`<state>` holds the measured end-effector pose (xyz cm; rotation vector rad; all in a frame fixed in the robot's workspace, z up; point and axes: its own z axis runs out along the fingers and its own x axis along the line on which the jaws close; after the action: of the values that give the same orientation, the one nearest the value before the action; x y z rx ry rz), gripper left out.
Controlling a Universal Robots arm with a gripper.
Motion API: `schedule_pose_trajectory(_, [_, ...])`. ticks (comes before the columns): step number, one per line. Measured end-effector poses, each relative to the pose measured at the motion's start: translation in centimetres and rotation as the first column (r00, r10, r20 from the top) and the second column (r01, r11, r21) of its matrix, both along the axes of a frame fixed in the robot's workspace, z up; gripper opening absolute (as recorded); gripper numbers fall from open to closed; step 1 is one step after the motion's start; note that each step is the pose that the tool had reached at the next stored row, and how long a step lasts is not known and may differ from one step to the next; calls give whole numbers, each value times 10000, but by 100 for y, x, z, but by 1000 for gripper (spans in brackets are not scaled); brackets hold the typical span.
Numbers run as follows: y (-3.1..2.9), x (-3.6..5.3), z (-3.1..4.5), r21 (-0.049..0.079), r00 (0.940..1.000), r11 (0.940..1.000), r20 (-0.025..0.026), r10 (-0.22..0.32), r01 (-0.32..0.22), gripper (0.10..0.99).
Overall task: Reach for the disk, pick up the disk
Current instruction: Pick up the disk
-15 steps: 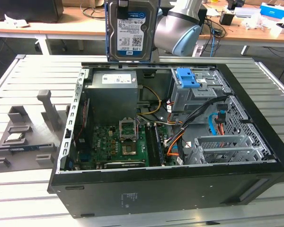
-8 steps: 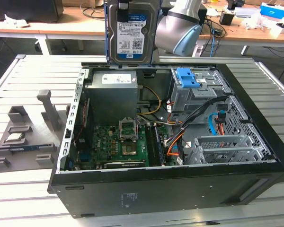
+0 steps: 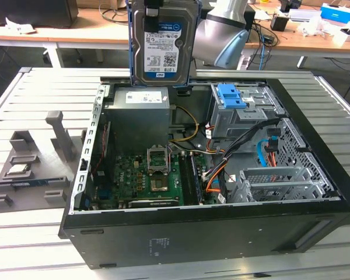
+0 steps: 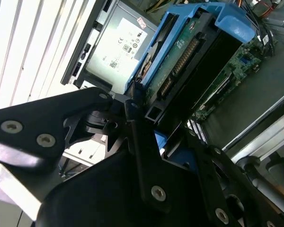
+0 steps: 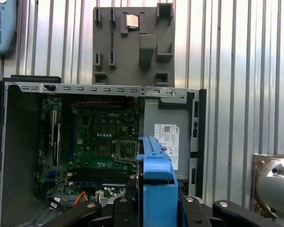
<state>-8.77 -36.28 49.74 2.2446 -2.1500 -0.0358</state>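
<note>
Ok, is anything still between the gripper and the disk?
No. The gripper is closed on the disk by its blue bracket, holding it in the air above the open computer case. Nothing visible sits between them.

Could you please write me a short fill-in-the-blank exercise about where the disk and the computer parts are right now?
1. The disk hangs in the air above the open computer ____.
2. The bracket framing the disk is coloured ____.
3. In the exterior view, the grey tray lies on the table to the ____ of the computer case.
4. The gripper has its jaws shut on the ____.

Missing words: case; blue; left; disk
</note>
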Motion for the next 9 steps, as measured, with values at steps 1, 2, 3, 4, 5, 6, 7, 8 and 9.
schedule_pose_trajectory(1, [-19,0,0,-1,10000,10000,0,0,0,369])
schedule_pose_trajectory(2, [-33,0,-1,-2,10000,10000,0,1,-1,369])
schedule_pose_trajectory(3, [-51,0,-1,-2,10000,10000,0,1,-1,369])
schedule_pose_trajectory(4, [-68,0,-2,-1,10000,10000,0,0,0,369])
schedule_pose_trajectory(5, [-103,0,-2,-2,10000,10000,0,1,-1,369])
schedule_pose_trajectory(6, [-151,0,-3,-4,10000,10000,0,0,0,369])
schedule_pose_trajectory(7, [-193,0,-4,-6,10000,10000,0,0,0,369])
schedule_pose_trajectory(8, [-226,0,-5,-8,10000,10000,0,1,-1,369])
schedule_pose_trajectory(9, [-262,0,-5,-11,10000,10000,-1,0,0,369])
